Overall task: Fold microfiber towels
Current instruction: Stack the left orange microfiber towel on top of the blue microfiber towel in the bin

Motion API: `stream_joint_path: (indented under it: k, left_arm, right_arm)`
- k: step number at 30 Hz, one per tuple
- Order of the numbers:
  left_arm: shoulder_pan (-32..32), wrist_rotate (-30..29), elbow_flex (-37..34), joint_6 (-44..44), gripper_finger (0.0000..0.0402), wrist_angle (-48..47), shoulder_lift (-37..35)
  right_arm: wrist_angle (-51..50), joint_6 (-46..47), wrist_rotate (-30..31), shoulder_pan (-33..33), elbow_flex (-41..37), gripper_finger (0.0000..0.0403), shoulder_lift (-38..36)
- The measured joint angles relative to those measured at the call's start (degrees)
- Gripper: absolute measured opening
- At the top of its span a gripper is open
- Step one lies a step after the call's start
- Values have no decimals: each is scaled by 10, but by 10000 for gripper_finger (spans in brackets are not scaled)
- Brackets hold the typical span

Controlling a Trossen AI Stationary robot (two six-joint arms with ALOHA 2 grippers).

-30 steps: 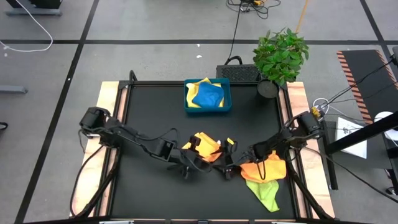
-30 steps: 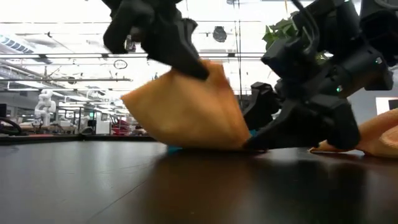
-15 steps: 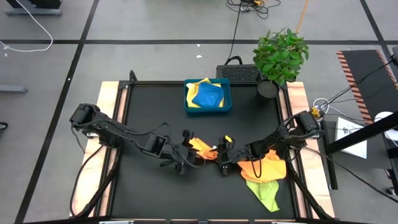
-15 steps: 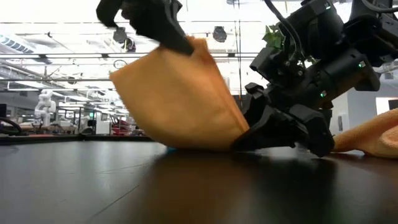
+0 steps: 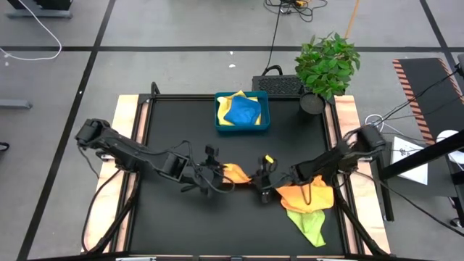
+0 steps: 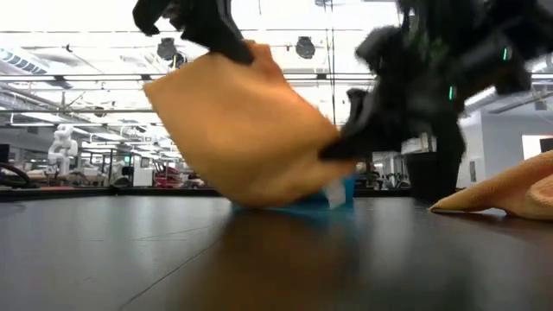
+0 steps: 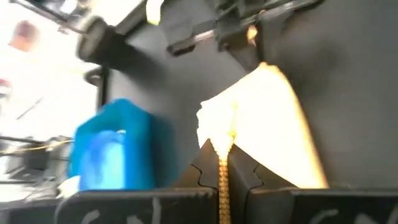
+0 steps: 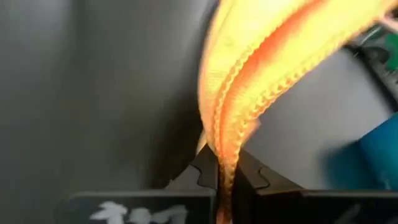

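High view: near the middle of the black tabletop (image 5: 167,116), the orange-yellow towel (image 5: 235,173) hangs stretched between the left gripper (image 5: 216,172) and right gripper (image 5: 259,183). Low view: it hangs as a lifted sheet. Wrist views: each gripper's fingers pinch the towel's stitched edge.

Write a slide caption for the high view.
Both pincers, left and right, shut on one orange towel stretched between them mid-table.
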Motion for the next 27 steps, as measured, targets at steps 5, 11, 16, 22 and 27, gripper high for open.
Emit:
stream_joint_path:
  k: [5,11,16,22,27]
  left_arm:
    - [24,-20,1,29,2,-6,-38]
    - [90,-112,2,34,2,14,-62]
    - [170,-110,-17,51,1,70,-66]
    - [279,1,-102,45,1,236,-68]
    - [358,100,-174,27,0,387,-67]
  right_arm:
    - [-92,-13,60,-10,1,2,-134]
    - [-198,-36,64,-77,14,1,-245]
    - [-260,-69,61,-165,53,1,-267]
    - [-355,-105,42,-272,100,1,-264]
    - [-357,-131,-35,-359,107,0,-263]
